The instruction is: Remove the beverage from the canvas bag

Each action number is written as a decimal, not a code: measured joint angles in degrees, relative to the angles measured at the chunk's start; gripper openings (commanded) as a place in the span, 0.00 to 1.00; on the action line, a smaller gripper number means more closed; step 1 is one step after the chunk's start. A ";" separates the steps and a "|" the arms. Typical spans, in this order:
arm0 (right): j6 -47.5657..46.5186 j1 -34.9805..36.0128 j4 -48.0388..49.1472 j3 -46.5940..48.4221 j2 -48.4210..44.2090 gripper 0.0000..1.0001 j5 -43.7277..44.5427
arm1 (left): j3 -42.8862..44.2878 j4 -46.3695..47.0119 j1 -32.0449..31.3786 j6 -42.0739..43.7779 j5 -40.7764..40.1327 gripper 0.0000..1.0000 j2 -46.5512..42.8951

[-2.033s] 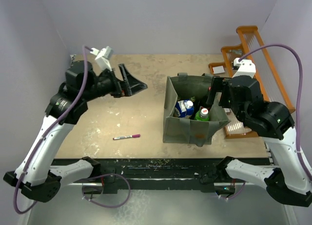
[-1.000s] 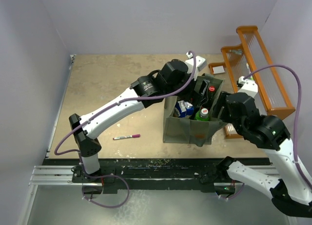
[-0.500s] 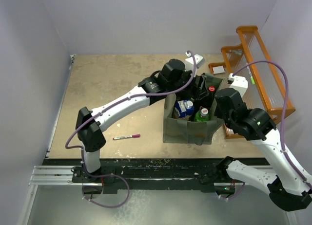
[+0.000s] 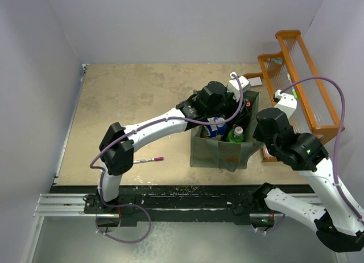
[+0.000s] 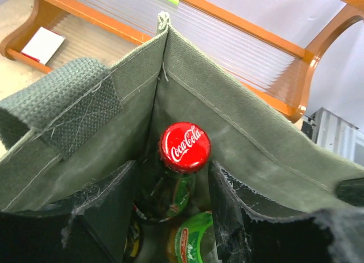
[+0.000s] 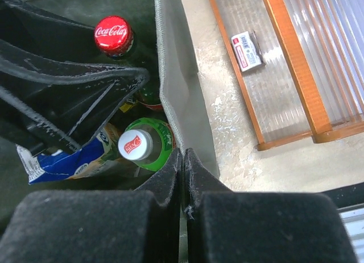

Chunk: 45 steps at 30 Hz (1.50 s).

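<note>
Nothing is out yet. The red-capped bottle (image 5: 185,147) stands inside the bag (image 5: 239,155). My left jaws are spread either side of its neck, and my right jaws are clamped on the bag's rim.

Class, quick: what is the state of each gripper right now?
Left gripper: open, straddling the red-capped Coca-Cola bottle.
Right gripper: closed on the canvas bag wall.

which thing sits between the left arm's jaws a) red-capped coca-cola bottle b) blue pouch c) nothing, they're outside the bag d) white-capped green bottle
A: the left wrist view shows the Coca-Cola bottle standing between the open jaws, inside the canvas bag.
</note>
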 measured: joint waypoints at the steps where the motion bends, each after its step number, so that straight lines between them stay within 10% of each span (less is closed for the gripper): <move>1: 0.04 0.00 0.04 -0.02 -0.28 0.01 -0.04 | -0.68 1.31 0.00 0.90 -0.33 0.55 0.13; 31: -2.58 0.00 2.86 -0.98 -2.93 0.12 0.11 | -0.74 17.44 -0.44 11.96 -0.02 0.49 6.86; 45: -2.51 0.02 3.23 -0.98 -3.04 0.32 0.57 | 2.08 14.10 -0.70 12.90 1.49 0.01 8.02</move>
